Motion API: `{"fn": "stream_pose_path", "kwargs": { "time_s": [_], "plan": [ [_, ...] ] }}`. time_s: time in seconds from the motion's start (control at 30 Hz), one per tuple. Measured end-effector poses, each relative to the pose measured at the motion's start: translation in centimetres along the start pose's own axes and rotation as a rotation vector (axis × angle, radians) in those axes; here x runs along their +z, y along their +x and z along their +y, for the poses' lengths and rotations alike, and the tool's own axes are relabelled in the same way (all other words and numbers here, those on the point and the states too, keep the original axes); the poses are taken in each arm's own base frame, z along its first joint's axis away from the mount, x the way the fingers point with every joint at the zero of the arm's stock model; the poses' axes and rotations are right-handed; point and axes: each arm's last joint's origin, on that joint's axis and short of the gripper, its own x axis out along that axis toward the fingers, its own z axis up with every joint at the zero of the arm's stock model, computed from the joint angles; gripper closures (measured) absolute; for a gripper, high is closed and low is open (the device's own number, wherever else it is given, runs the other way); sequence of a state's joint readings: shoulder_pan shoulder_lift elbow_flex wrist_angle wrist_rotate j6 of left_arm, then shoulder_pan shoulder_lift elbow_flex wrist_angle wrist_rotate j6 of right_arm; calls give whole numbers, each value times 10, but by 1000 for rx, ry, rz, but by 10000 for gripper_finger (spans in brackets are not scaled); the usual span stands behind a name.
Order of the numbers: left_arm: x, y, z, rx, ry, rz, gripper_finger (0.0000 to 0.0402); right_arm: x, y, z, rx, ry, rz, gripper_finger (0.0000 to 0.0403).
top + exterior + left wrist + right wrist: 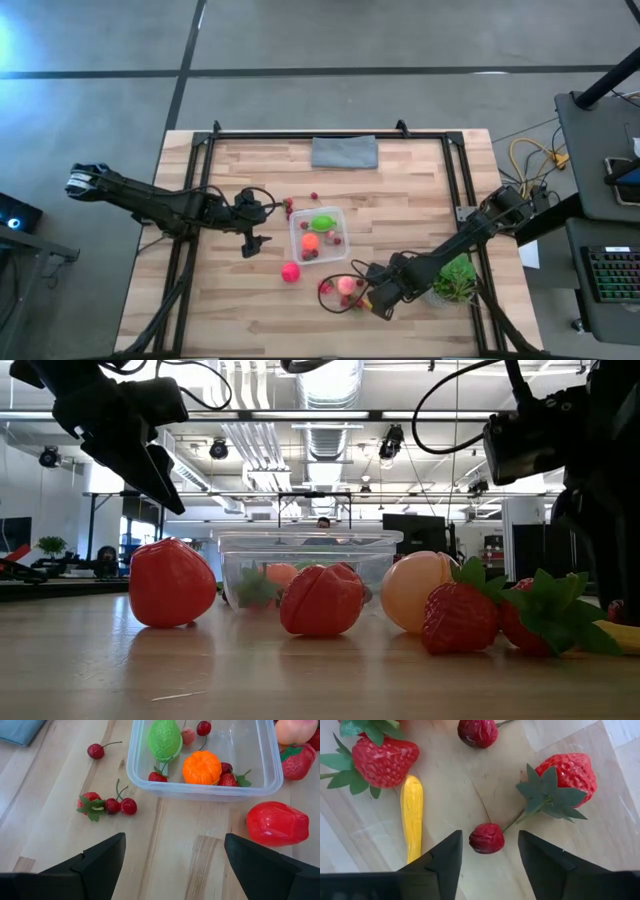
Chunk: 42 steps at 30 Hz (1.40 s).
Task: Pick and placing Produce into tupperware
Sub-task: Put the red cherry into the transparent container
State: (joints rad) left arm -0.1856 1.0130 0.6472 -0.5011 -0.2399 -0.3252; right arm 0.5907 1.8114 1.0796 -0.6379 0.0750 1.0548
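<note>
The clear tupperware (318, 233) sits at mid-table and holds a green ball (165, 737), an orange ball (201, 767) and some small berries. My left gripper (254, 238) hovers open just left of it, above the wood. A bright pink fruit (290, 271) and a peach ball (346, 285) lie on the table near the box's near side. My right gripper (490, 834) points down beside the peach ball. It is open, with one finger on each side of a dark-red berry (486, 840) that lies on the table, and a gap shows on both sides.
Two leafy strawberries (385, 760) (567, 772), a yellow piece (411, 815) and another berry (477, 732) crowd the right gripper. Loose cherries (120, 806) lie left of the box. A potted plant (455, 280) stands at the near right, a grey cloth (344, 152) at the far edge.
</note>
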Motion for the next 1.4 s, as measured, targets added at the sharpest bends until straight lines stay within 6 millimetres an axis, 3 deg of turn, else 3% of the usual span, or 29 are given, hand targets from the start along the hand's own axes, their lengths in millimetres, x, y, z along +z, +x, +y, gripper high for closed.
{"fn": "stream_pose_path", "kwargs": {
  "time_s": [0.33, 0.83, 1.13, 1.4],
  "plan": [
    [0, 0, 0, -1, 1, 0, 76, 0, 0, 0, -1, 1, -4, 279],
    [0, 0, 0, 0, 0, 2, 76, 0, 6, 2, -6, 20, 44, 319],
    [0, 0, 0, 0, 0, 3, 76, 5, -20, 13, 95, 37, 56, 332],
    [0, 0, 0, -1, 0, 0, 76, 27, -69, 33, 188, 60, -121, 332]
  ]
}}
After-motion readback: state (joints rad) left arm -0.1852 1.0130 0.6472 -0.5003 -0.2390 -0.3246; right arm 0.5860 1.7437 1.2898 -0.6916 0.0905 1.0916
